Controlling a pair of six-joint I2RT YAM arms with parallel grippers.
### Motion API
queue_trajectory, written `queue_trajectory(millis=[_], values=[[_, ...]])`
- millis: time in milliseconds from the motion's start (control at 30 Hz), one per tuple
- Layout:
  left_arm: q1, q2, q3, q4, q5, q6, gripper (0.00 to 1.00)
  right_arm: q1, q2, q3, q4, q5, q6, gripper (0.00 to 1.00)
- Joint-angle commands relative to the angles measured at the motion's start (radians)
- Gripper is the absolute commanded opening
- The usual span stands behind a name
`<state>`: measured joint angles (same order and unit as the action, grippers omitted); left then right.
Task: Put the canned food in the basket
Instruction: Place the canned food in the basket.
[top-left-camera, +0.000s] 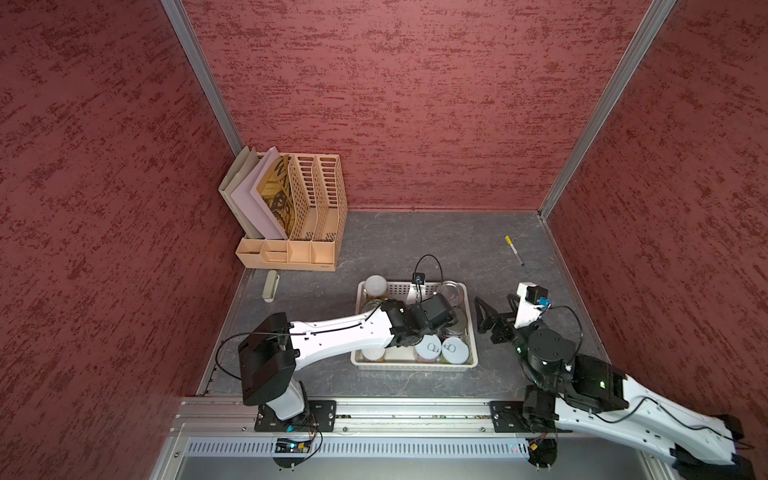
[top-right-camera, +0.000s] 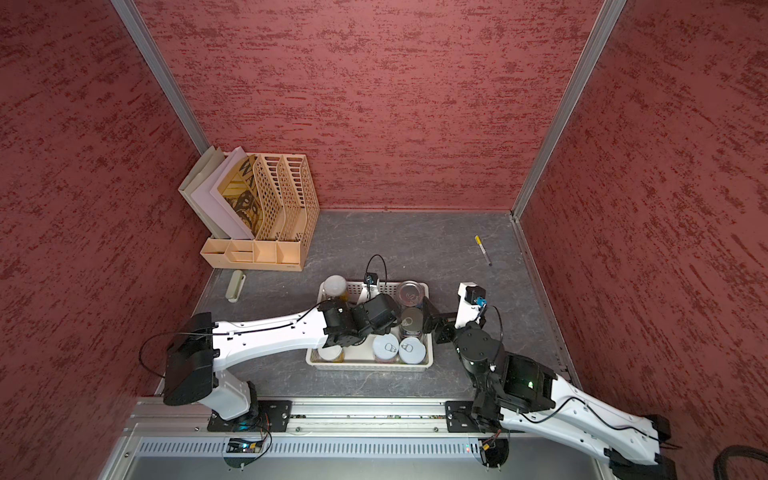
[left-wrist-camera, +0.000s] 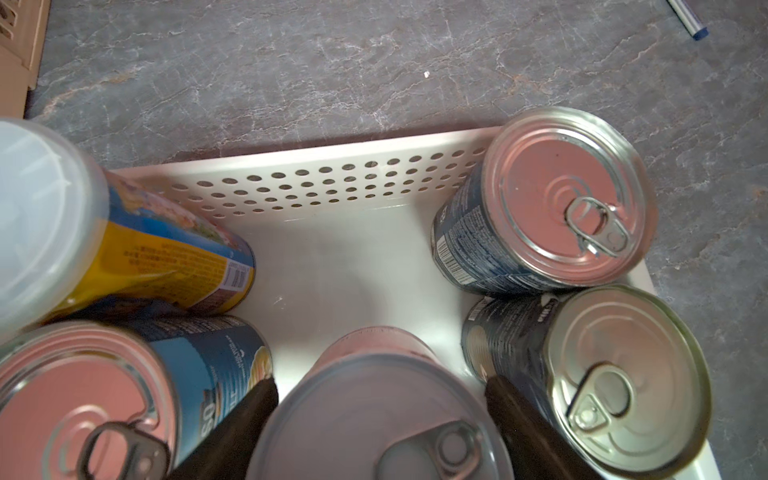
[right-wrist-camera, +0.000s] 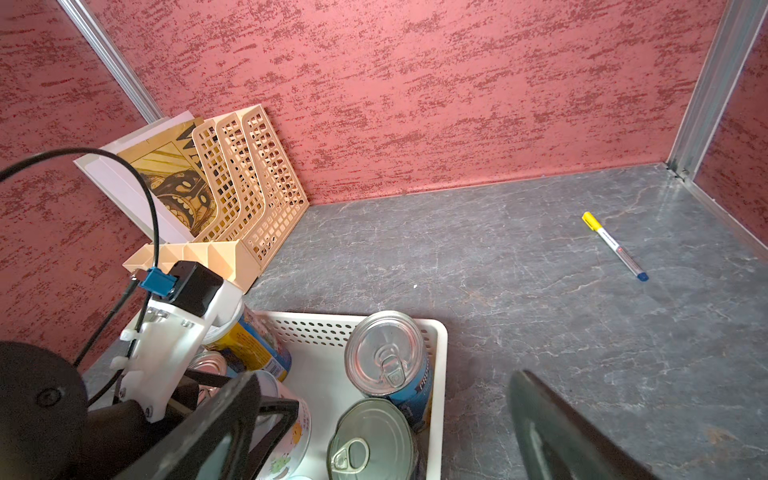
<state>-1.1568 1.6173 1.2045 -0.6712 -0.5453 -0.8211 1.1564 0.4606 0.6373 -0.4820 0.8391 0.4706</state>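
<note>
Pink-sided can (left-wrist-camera: 376, 415), pull-tab lid up, inside the basket (left-wrist-camera: 332, 183), pinched on both sides by the left gripper (left-wrist-camera: 380, 386). Resting on the floor or lifted: cannot tell. Stands among other cans in the same basket: yellow-labelled can (left-wrist-camera: 166, 253) and blue-labelled can (left-wrist-camera: 208, 365) to one side, two dark-labelled cans (left-wrist-camera: 552, 199) touching each other on the opposite side. Right gripper (top-left-camera: 487, 319) spread wide, holding nothing, just beside the basket's right wall. Farther out on the table (top-left-camera: 415, 245): pen (top-left-camera: 514, 250) well apart at the far right, file organizer (top-left-camera: 299, 208) in the far left corner.
</note>
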Motion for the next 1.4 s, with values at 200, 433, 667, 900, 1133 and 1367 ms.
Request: queue_trajectory(millis=[200,433,667,900,1133,1367], values=[[0.006,0.029,-0.064,0.129,-0.081,-0.048,0.33,0.0,0.047,0.001,0.03,0.007,-0.016,0.98],[0.032,0.055,-0.089,0.162,-0.072,-0.059,0.33,0.001,0.07,0.004,0.037,-0.001,-0.02,0.98],[0.057,0.079,-0.101,0.184,-0.063,-0.075,0.32,0.0,0.096,0.008,0.041,-0.004,-0.024,0.98],[0.044,0.135,-0.104,0.12,-0.081,-0.16,0.35,0.001,0.108,0.007,0.048,-0.011,-0.023,0.98],[0.023,0.177,-0.097,0.093,-0.082,-0.206,0.45,-0.001,0.118,0.007,0.05,-0.011,-0.024,0.98],[0.012,0.149,-0.095,0.064,-0.106,-0.214,0.72,-0.003,0.119,0.007,0.05,-0.012,-0.024,0.98]])
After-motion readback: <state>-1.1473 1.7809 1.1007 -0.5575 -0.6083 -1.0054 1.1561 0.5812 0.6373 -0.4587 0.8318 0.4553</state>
